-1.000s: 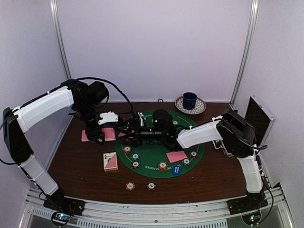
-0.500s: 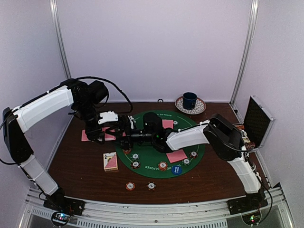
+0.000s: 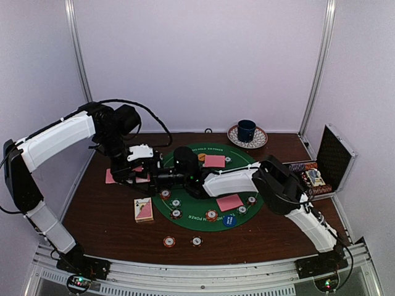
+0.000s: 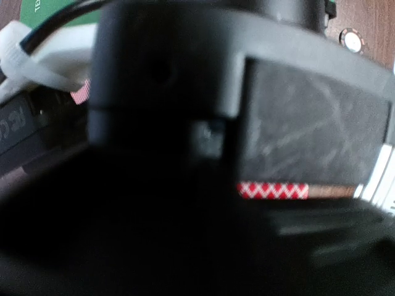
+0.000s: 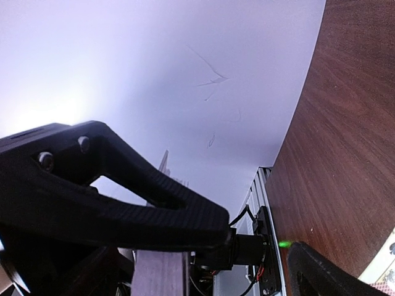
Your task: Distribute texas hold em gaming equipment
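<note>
Operator: What has changed in the last second?

Spotter: Your right arm [image 3: 237, 179] has swung further left across the green mat [image 3: 207, 191]. Its forearm now lies over the mat's middle. The pink card [image 3: 214, 161] on the far side, covered before, is in plain sight. Your left arm [image 3: 58, 139] has barely shifted.

Operator: Where does the equipment lie?

Spotter: Nearest you, two poker chips [image 3: 169, 242] sit apart on the bare wooden table [image 3: 265, 240]. Behind them, just left of the mat, a pack of cards [image 3: 144, 209] lies flat. The mat's near half holds more scattered chips [image 3: 176, 214], a blue button disc [image 3: 229, 220] at the rim and a second pink card [image 3: 229, 202]. Further back on the left, pink cards [image 3: 110, 176] lie on the wood just off the mat.

Operator: And my grippers?

Spotter: Your left gripper [image 3: 128, 177] is down over those cards. Your right gripper [image 3: 158, 178] points at it from the mat side, close by. The right one is open, but I cannot tell whether the left is clenched or released. Your left wrist view is a dark blur with a red-and-white zigzag strip [image 4: 271, 190] showing. Your right wrist view looks past one finger [image 5: 123, 197] at the wall.

Operator: Anything beyond?

Spotter: At the back a blue mug [image 3: 247, 129] stands on its saucer [image 3: 261, 139]. At the far right a black case [image 3: 334, 154] stands open.
</note>
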